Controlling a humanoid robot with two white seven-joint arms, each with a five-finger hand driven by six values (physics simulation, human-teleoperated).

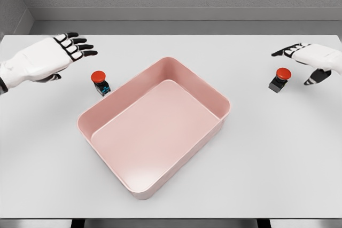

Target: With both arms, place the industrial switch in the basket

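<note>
Basically each switch sits just inboard of its own robot hand: left switch (pixel 100 82) right of & below open left robot hand (pixel 51 57), right switch (pixel 280 79) beside open right robot hand (pixel 310 60), pink basket (pixel 214 92) empty betw. them on bench (pixel 278 153).

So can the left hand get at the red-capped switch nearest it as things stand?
Probably yes: the left hand hovers open just up and left of the switch, bare table lies between them, and the pink basket sits off to the switch's right.
</note>
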